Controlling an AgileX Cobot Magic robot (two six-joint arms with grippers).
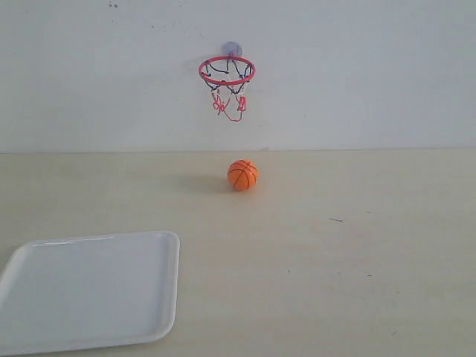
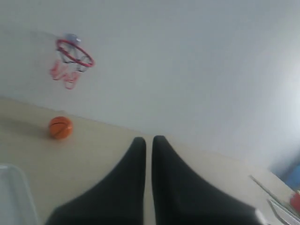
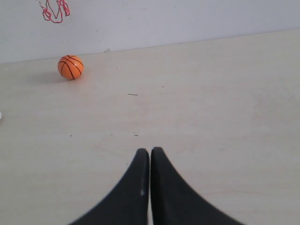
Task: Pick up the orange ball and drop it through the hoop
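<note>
The orange ball [image 1: 242, 175] rests on the pale table near the back wall, almost directly under the hoop [image 1: 227, 71]. The hoop's red ring and dangling net hang from a bluish suction cup on the white wall. Neither gripper shows in the exterior view. In the left wrist view my left gripper [image 2: 148, 140] is shut and empty, far from the ball [image 2: 61, 127] and the hoop [image 2: 75, 54]. My right gripper [image 3: 150, 152] is shut with nothing in it, well short of the ball [image 3: 71, 67]; only the net's tip [image 3: 55, 13] shows there.
A white rectangular tray [image 1: 89, 290] lies at the front left of the table; its corner [image 2: 16, 192] shows in the left wrist view. Blue and red items [image 2: 293, 194] sit at that view's edge.
</note>
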